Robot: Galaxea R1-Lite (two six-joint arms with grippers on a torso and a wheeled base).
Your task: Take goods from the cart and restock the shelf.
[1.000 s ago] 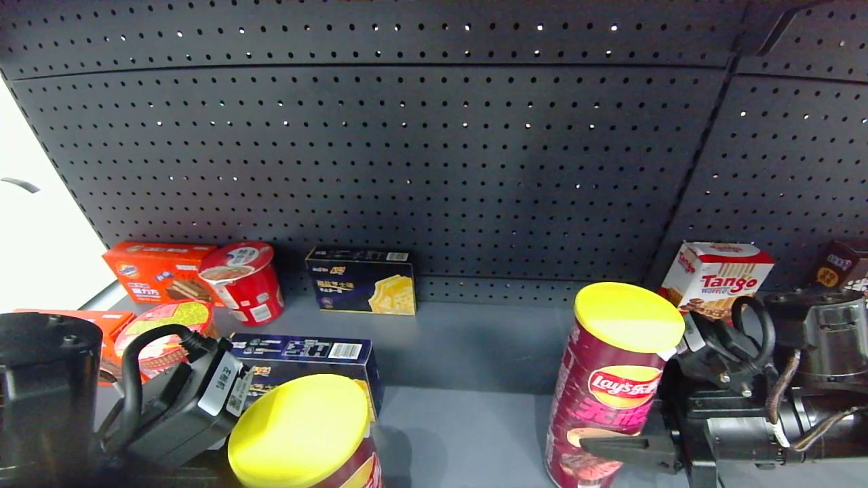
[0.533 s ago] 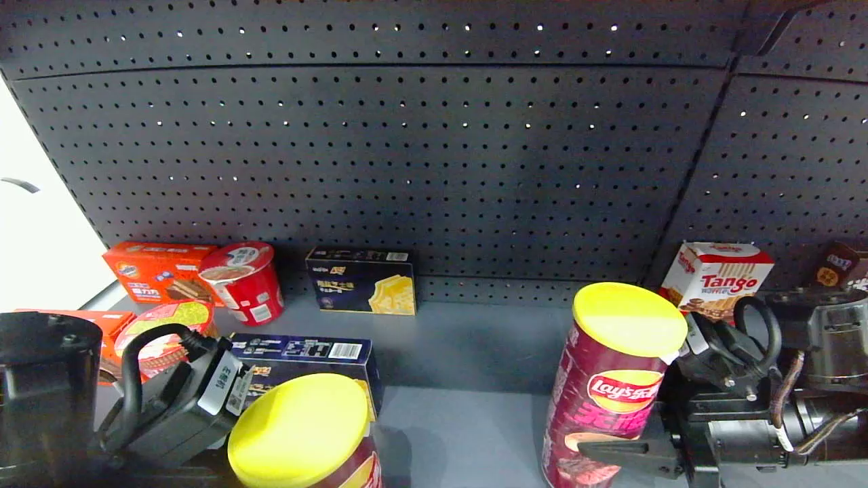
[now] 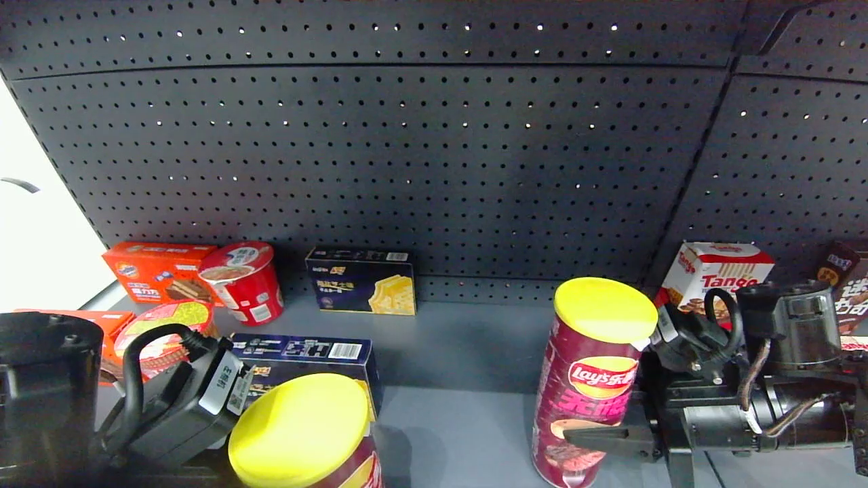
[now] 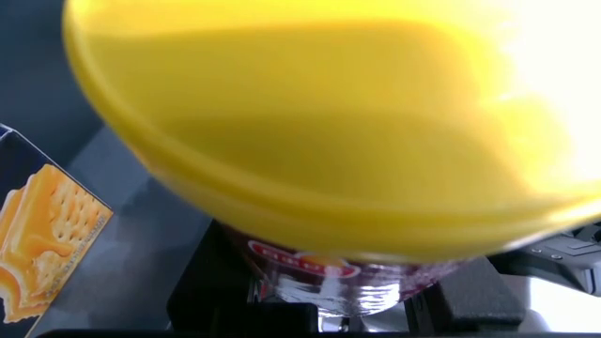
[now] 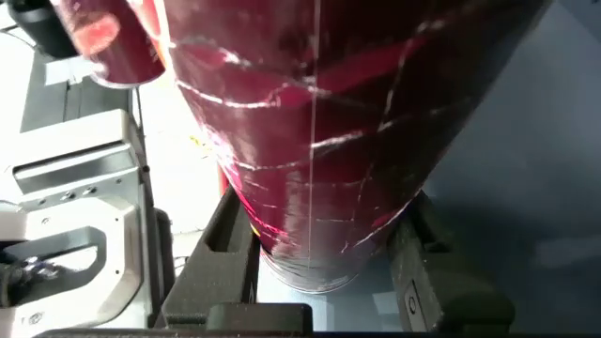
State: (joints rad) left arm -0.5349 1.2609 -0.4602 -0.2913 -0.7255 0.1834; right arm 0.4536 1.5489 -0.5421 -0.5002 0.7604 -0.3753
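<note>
In the head view my right gripper (image 3: 597, 439) is shut on the lower body of a maroon chip can with a yellow lid (image 3: 597, 379), upright over the grey shelf (image 3: 468, 352) at the right. The right wrist view has that can (image 5: 319, 141) between both fingers (image 5: 221, 253). A second chip can with a yellow lid (image 3: 302, 430) is at the lower left, held by my left gripper (image 4: 338, 300), shut on its body below the lid (image 4: 319, 131).
A black pegboard wall (image 3: 407, 169) backs the shelf. Orange boxes (image 3: 159, 271), a red noodle cup (image 3: 244, 281) and dark blue cracker boxes (image 3: 363, 279) (image 3: 305, 362) stand at the left and middle. A wafer box (image 3: 719, 274) stands at the right. Bare shelf lies between the two cans.
My right arm has carried its chip can a little to the left and farther in over the shelf. The left arm and its can have not moved.
</note>
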